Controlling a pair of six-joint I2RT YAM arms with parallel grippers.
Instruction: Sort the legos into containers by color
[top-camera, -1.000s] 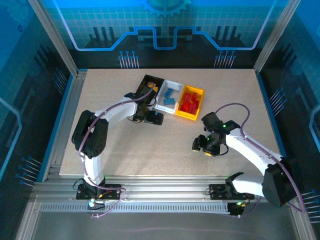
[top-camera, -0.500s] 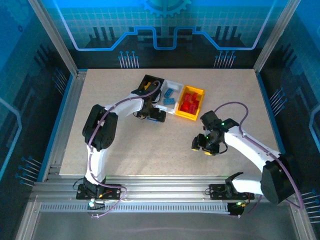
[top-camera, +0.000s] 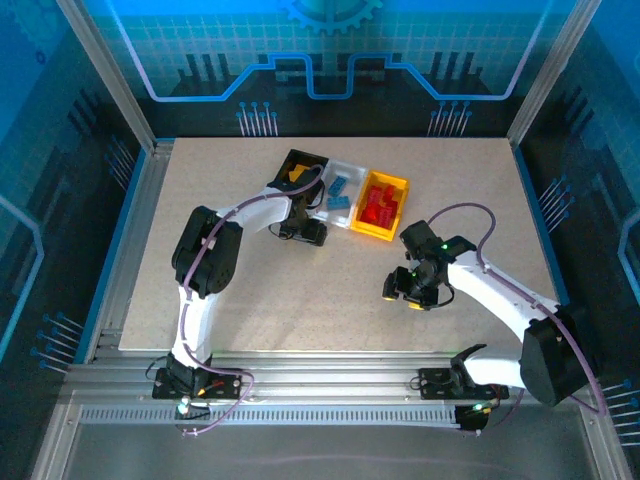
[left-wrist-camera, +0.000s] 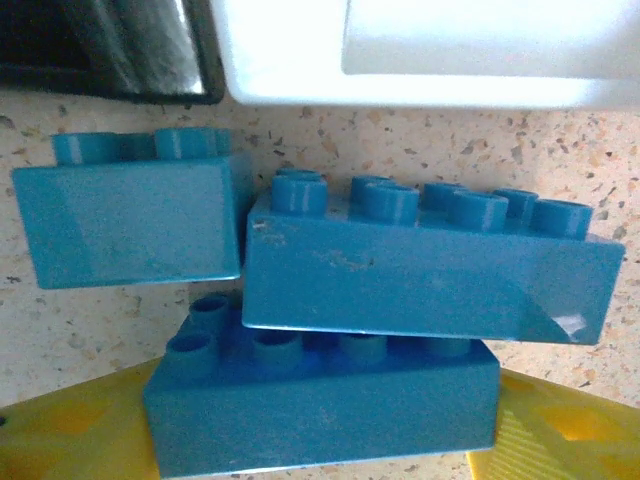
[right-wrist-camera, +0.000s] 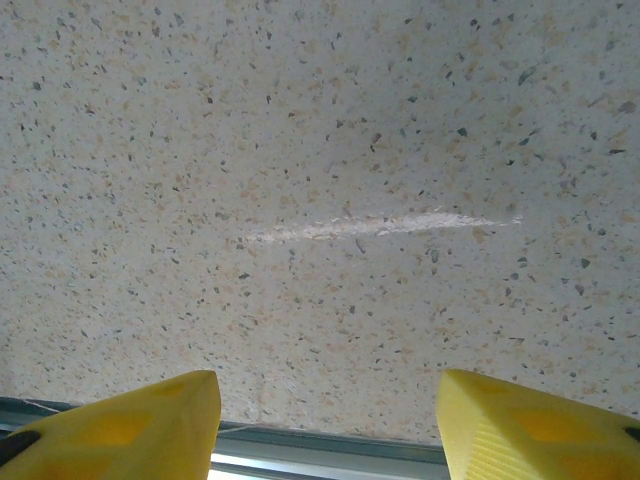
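Three blue legos lie on the table just in front of the white container (left-wrist-camera: 420, 60) and the black container's corner (left-wrist-camera: 110, 50): a short one (left-wrist-camera: 125, 220) at left, a long one (left-wrist-camera: 430, 270) resting partly on the nearest one (left-wrist-camera: 320, 405). My left gripper (top-camera: 305, 232) has closed on that nearest brick, which is lying between its yellow fingers (left-wrist-camera: 70, 430) and covering their tips. My right gripper (top-camera: 408, 291) hangs open over bare table, nothing between its fingers (right-wrist-camera: 130, 425). The black container (top-camera: 300, 170) holds yellow-orange legos, the white one (top-camera: 352, 171) blue ones, and the yellow one (top-camera: 400, 186) red ones.
The three containers stand side by side at the table's back centre. The table's metal front rail (right-wrist-camera: 330, 460) runs just below my right gripper. Blue glass walls and metal posts (top-camera: 110, 80) enclose the table.
My left arm's elbow has swung right and forward, and its gripper has edged slightly toward the containers. The right arm has barely shifted.
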